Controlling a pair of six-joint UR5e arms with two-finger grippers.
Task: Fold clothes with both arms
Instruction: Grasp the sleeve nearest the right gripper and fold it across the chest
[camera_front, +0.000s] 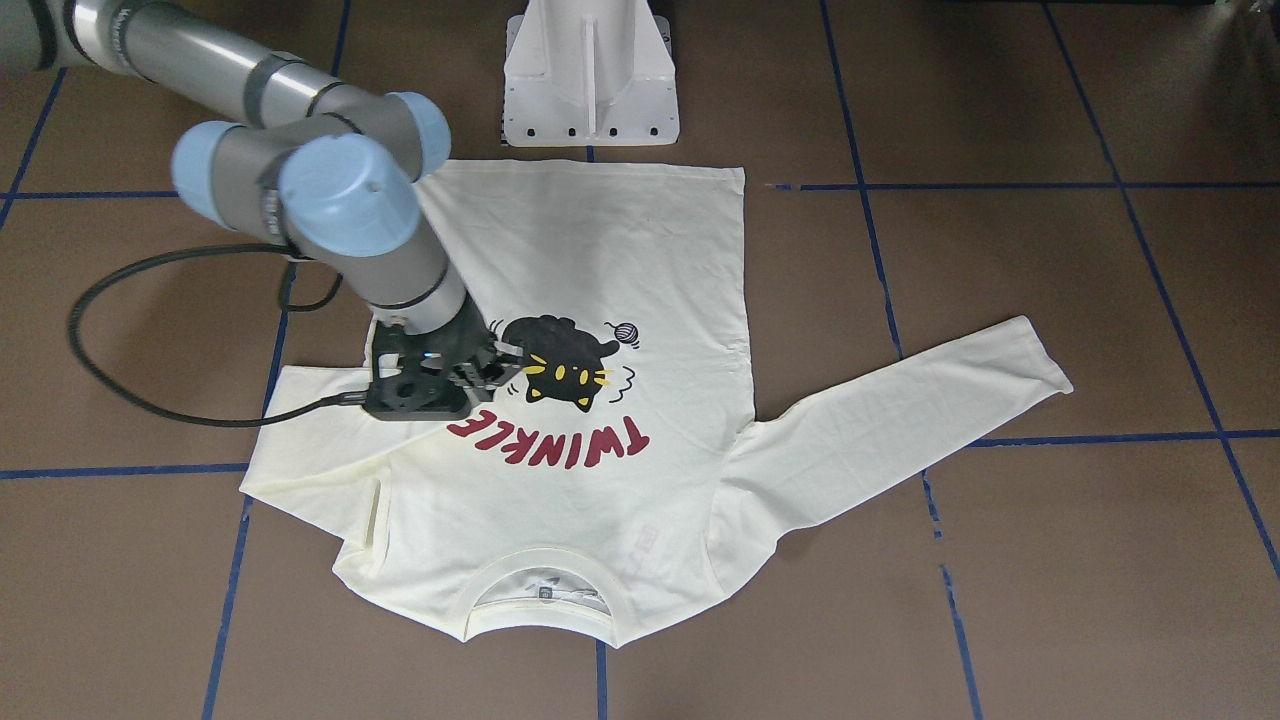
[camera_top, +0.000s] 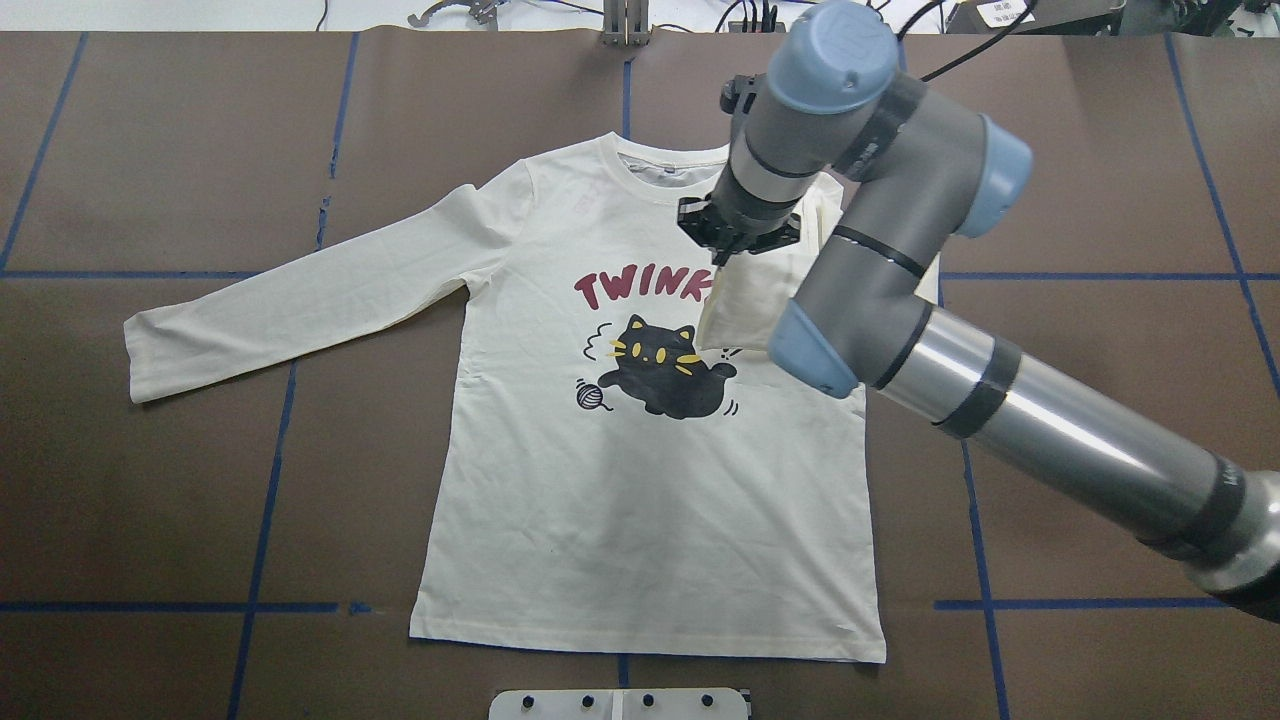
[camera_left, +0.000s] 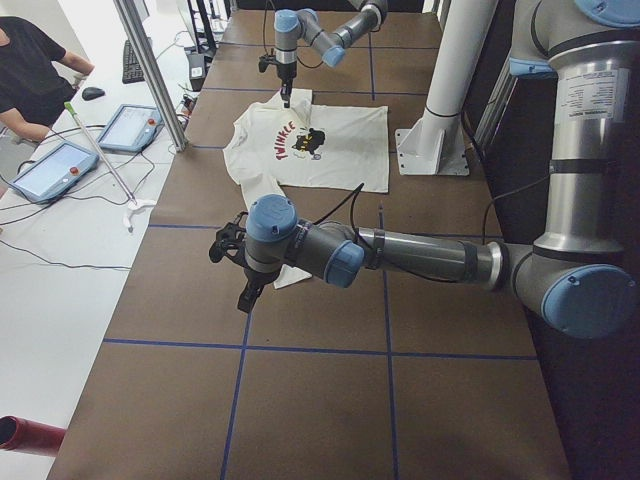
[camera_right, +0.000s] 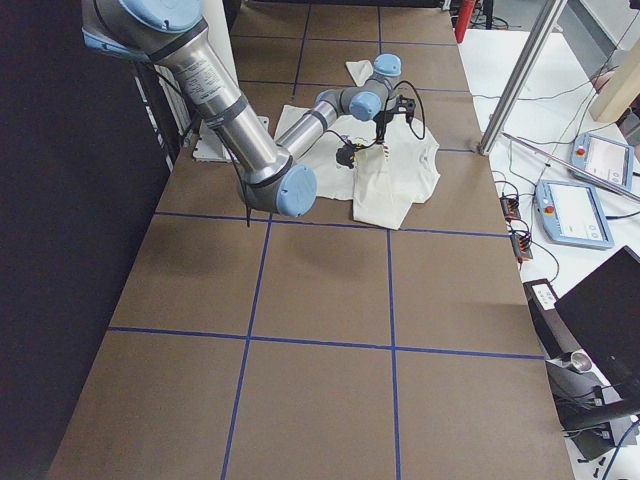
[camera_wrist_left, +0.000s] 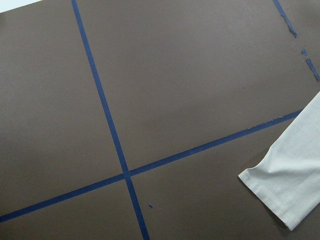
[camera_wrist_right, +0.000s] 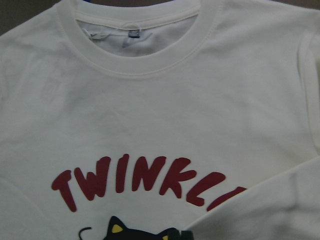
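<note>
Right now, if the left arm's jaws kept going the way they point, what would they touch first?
Probably the bare brown table, just beside the shirt's sleeve cuff, though depth is unclear from these views.

Shirt (camera_top: 640, 500): pale cream, ribbed neckline in same tone.
Cat graphic (camera_top: 665, 380): black, with yellow eyes, whiskers, ear tips.
Yarn ball (camera_top: 592, 396): dark outline.
Lettering (camera_wrist_right: 145, 182): dark red.
Neck label (camera_wrist_right: 132, 34): seems grey-white, blurred.
Desk (camera_top: 150, 480): matte brown, gridded by blue tape lines (camera_wrist_left: 107, 115).
Right arm (camera_top: 1050, 420): grey and silver, black bands, light-blue joint caps (camera_top: 830, 40).
Left arm (camera_left: 420, 255): same grey, silver, light blue.
Pedestal (camera_front: 590, 70): white.
</note>
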